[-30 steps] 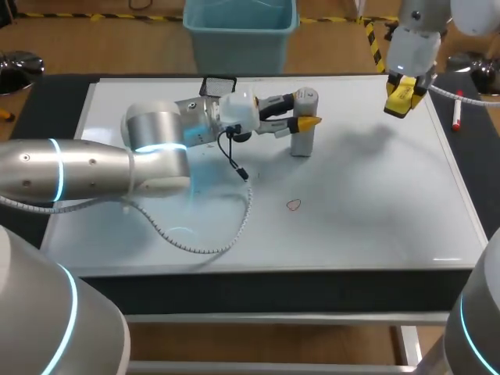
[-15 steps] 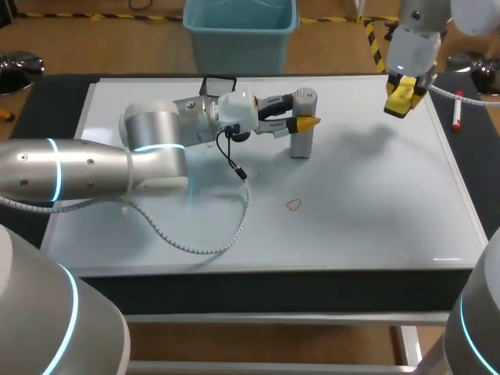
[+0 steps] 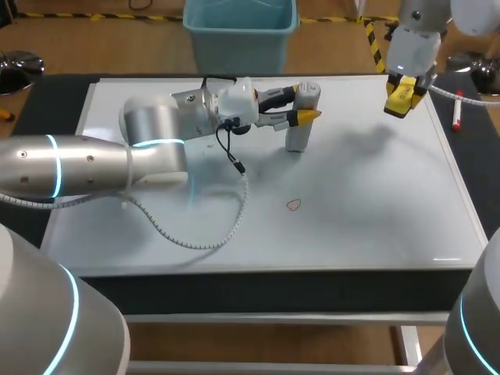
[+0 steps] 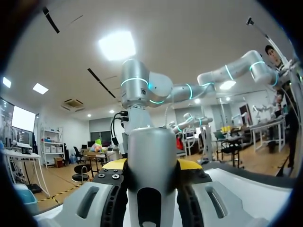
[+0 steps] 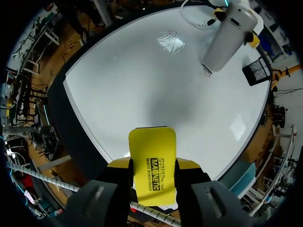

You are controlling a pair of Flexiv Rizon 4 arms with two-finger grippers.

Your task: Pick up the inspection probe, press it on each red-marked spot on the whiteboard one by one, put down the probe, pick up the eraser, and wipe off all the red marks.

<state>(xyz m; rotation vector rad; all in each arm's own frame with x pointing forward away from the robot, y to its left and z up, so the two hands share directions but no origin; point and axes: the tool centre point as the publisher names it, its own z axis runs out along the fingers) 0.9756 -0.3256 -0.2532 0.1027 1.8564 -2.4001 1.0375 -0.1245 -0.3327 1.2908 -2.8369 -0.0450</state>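
Grey-white and cylindrical, the inspection probe [image 3: 300, 119] is pinched in the left claw [image 3: 301, 105]. The claw's two yellow-tipped fingers press on the probe's upper part from opposite sides. The left wrist view shows the same grip, with the probe [image 4: 151, 156] filling the gap between the fingers. The probe stands almost upright over the far half of the whiteboard [image 3: 375, 211], its top leaning slightly toward 1 o'clock. Whether its lower end touches the board cannot be told. The left arm comes in from 9 o'clock and lies low across the board. Its cable [image 3: 223, 234] loops on the white surface at about 7 o'clock of the probe.

One of two small red marks [image 3: 293, 205] sits near the board's middle, at 6 o'clock of the probe and well apart from it.

The right claw [image 3: 403, 97] hangs above the board's 2 o'clock corner, clear of the surface. In the right wrist view its fingers are clamped onto a yellow eraser [image 5: 152, 163], one on each long side, with the whiteboard well below.

A red-and-white marker pen [image 3: 457, 110] lies on the dark tabletop [image 3: 478, 168] at 3 o'clock of the right claw, just outside the whiteboard's edge. A black mesh-faced object [image 5: 258, 71] lies at the board's far edge, at about 10 o'clock of the probe. In the head view the left arm hides most of it.
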